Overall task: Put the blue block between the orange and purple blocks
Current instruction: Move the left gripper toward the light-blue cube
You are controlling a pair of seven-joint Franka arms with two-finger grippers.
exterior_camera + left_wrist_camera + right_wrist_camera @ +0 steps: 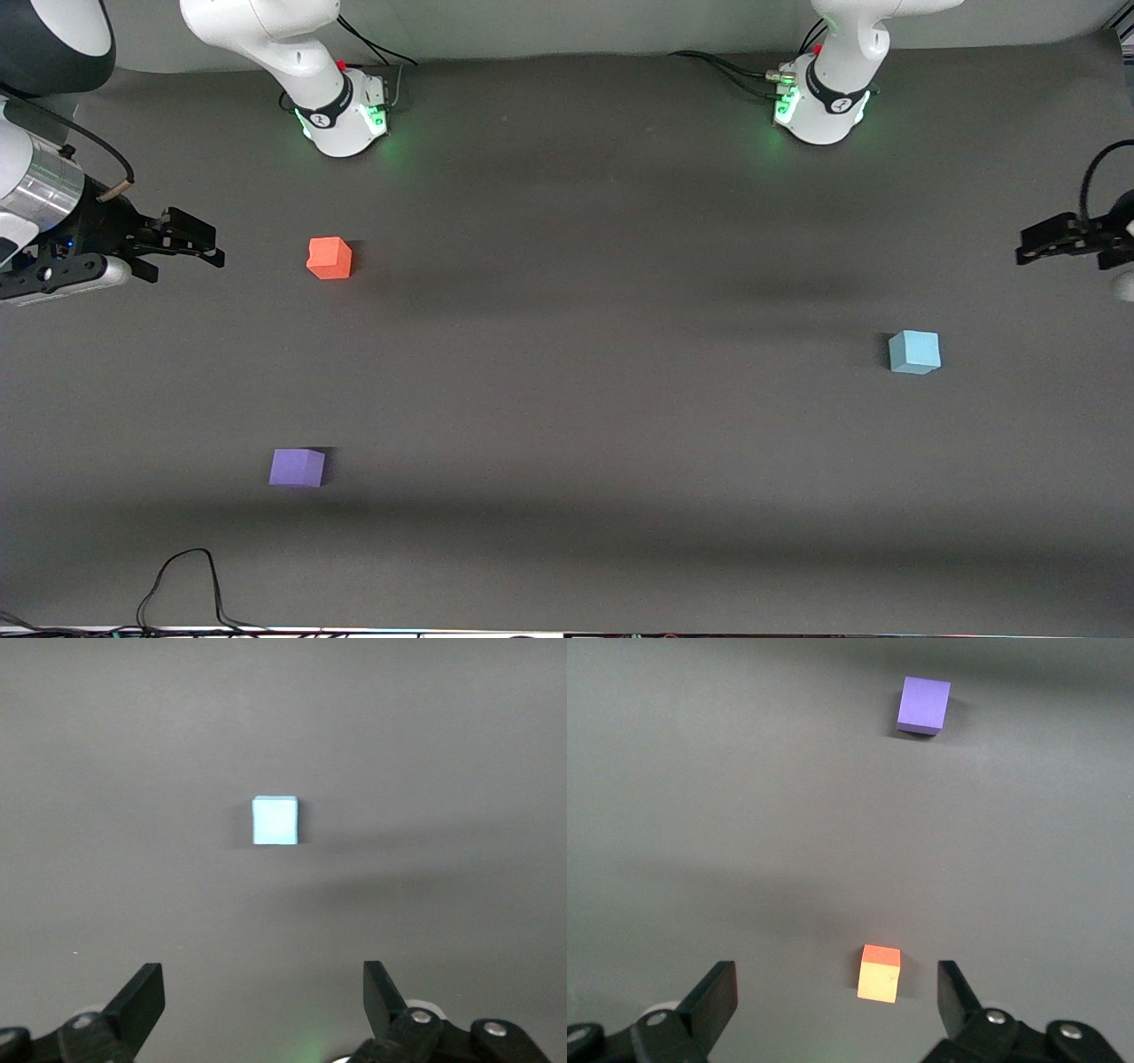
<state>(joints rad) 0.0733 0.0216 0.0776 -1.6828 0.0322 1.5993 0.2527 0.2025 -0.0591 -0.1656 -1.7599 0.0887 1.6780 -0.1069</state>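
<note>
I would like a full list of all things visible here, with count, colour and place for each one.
blue block: one, light blue, on the table toward the left arm's end.
orange block: one, orange-red, toward the right arm's end, farther from the front camera than the purple one.
purple block: one, violet, toward the right arm's end, nearest the front camera.
table: one, dark grey.
cables: black, at the table edge nearest the front camera.
left claw: one, black, open, moving over the left arm's end.
right claw: one, black, open, waiting over the right arm's end.
</note>
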